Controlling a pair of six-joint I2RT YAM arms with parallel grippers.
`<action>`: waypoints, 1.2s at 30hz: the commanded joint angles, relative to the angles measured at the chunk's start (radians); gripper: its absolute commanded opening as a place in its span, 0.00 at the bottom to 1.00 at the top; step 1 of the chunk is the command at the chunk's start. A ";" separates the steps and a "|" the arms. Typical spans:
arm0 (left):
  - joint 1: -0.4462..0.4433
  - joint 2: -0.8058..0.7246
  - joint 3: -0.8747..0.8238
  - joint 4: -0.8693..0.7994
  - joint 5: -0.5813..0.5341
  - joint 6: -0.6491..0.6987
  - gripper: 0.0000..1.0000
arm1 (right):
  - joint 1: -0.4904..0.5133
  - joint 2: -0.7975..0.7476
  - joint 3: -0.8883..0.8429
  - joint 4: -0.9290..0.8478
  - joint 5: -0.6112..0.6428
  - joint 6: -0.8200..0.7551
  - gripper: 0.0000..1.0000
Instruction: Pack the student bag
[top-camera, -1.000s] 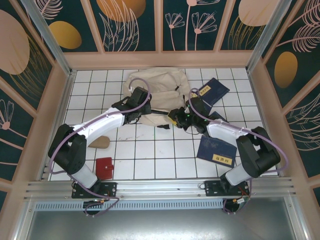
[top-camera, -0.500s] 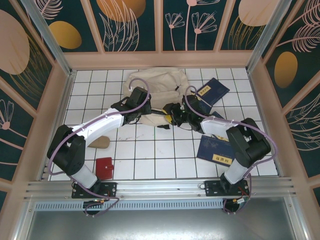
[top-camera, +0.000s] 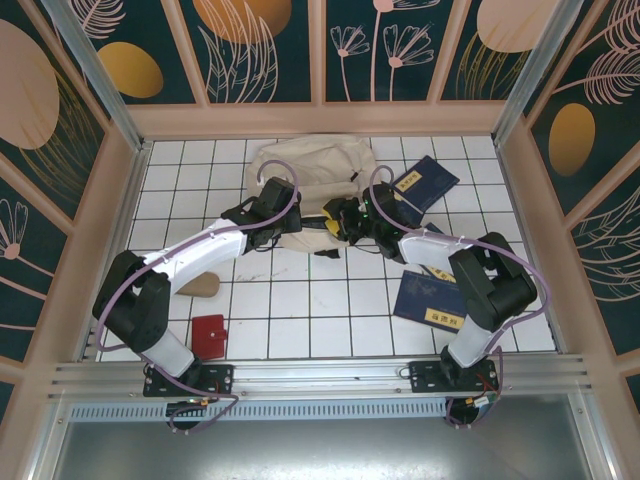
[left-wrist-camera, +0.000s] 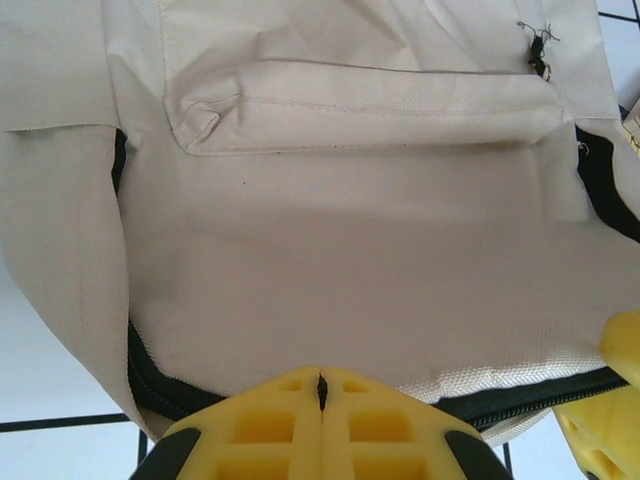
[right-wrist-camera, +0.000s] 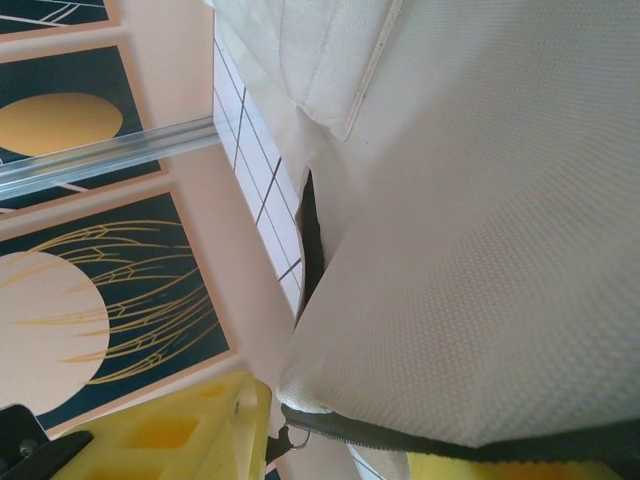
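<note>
Here, bag on tiles, floral walls

Right gripper repositioned.
Moved toward the counter's far-left, now against the student bag's near edge.

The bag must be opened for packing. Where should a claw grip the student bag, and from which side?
On the student bag, probably the near edge at the black zipper line, coming low from the near side. The left gripper holds it up off the table there, so this edge offers a thin lip to pinch.
</note>
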 joint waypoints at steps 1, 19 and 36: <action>0.005 -0.030 -0.007 0.026 -0.006 0.010 0.00 | -0.004 0.031 0.046 0.026 0.006 0.021 0.42; 0.006 -0.058 -0.035 0.009 -0.181 -0.030 0.00 | 0.017 0.035 0.021 -0.077 0.177 0.238 0.03; 0.049 0.035 0.032 -0.003 -0.279 0.136 0.00 | 0.027 -0.179 -0.216 -0.287 0.213 0.086 0.02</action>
